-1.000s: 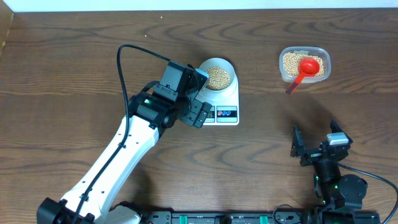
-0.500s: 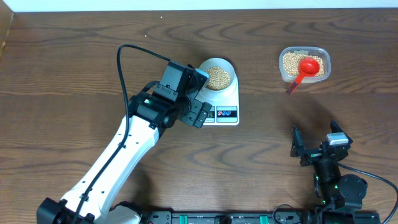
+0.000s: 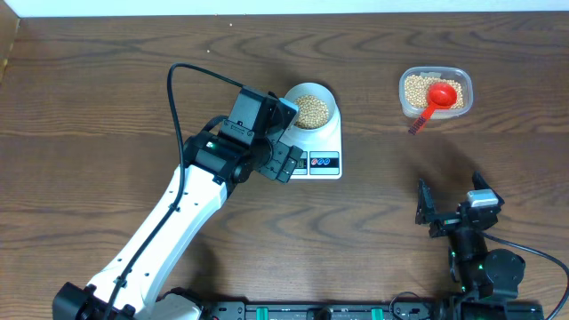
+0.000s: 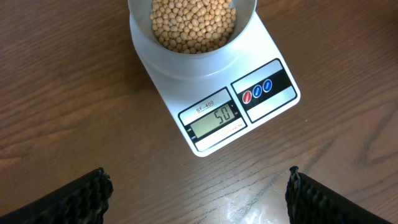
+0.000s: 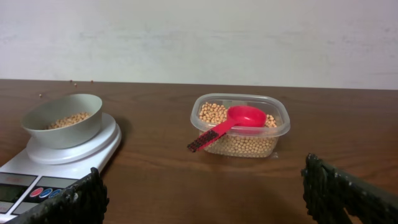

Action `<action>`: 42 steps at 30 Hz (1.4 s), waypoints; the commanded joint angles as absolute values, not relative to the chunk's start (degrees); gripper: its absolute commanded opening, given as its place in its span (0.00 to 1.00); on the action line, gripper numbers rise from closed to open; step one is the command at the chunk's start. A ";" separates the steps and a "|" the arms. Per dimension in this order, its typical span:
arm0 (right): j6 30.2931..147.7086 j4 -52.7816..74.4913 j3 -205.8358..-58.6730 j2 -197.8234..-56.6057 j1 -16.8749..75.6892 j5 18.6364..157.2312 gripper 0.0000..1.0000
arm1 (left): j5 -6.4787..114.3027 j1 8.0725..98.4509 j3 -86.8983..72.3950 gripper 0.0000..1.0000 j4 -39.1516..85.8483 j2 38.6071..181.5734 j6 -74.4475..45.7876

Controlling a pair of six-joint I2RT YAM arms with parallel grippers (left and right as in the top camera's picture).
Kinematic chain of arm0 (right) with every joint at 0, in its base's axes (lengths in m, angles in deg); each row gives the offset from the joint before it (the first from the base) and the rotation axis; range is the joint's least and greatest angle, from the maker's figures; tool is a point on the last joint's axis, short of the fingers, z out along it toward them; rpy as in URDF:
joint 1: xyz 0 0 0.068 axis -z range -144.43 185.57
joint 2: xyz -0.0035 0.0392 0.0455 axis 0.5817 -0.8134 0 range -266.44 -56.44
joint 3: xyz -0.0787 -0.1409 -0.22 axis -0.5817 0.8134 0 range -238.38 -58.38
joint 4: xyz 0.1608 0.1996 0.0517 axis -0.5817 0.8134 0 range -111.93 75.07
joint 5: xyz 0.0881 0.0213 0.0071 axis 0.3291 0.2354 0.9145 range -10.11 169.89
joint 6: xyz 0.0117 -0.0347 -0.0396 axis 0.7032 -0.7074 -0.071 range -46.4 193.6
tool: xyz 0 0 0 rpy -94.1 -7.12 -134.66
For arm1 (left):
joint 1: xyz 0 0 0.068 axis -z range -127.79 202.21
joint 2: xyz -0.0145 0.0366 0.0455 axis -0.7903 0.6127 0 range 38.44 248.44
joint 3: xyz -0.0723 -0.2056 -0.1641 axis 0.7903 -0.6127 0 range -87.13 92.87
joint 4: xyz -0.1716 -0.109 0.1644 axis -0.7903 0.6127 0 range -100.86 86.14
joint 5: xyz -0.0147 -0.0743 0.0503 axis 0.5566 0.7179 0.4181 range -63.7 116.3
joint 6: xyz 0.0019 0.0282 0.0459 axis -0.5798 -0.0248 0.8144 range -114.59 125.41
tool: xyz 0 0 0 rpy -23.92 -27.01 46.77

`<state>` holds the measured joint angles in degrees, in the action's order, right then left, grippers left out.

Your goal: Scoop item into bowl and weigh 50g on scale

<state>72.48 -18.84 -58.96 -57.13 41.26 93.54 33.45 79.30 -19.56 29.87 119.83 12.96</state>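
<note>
A pale bowl (image 3: 327,95) with beige beans (image 3: 312,109) sits on the white scale (image 3: 327,140). In the left wrist view the scale (image 4: 261,59) reads 50 on its screen (image 4: 216,117), with the bowl (image 4: 245,12) and beans (image 4: 194,23) above. My left gripper (image 3: 283,160) is open and empty, hovering just left of the scale's front edge; its fingers frame bare table (image 4: 198,199). My right gripper (image 3: 444,212) is open and empty near the front right; it (image 5: 205,199) faces the clear tub and red scoop.
A clear plastic tub (image 3: 435,93) of beans with a red scoop (image 3: 436,98) resting in it stands at the back right; it shows in the right wrist view (image 5: 240,124) with the scoop (image 5: 230,124). A black cable (image 3: 178,89) loops from the left arm.
</note>
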 commanded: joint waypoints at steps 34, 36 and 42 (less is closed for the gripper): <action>71.60 -18.90 -58.67 -56.74 40.78 93.32 0.99 | 34.31 67.98 -27.49 0.92 20.34 97.64 12.22; 71.60 -18.90 -58.67 -56.74 40.78 93.32 0.99 | 35.16 66.06 -31.23 0.92 17.15 93.97 11.91; 71.60 -18.90 -58.67 -56.74 40.78 93.32 0.99 | 35.33 60.53 -45.30 0.92 9.20 79.11 11.56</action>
<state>72.46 -18.84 -58.94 -57.11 41.26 93.37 34.55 63.00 -40.02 11.36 85.07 12.48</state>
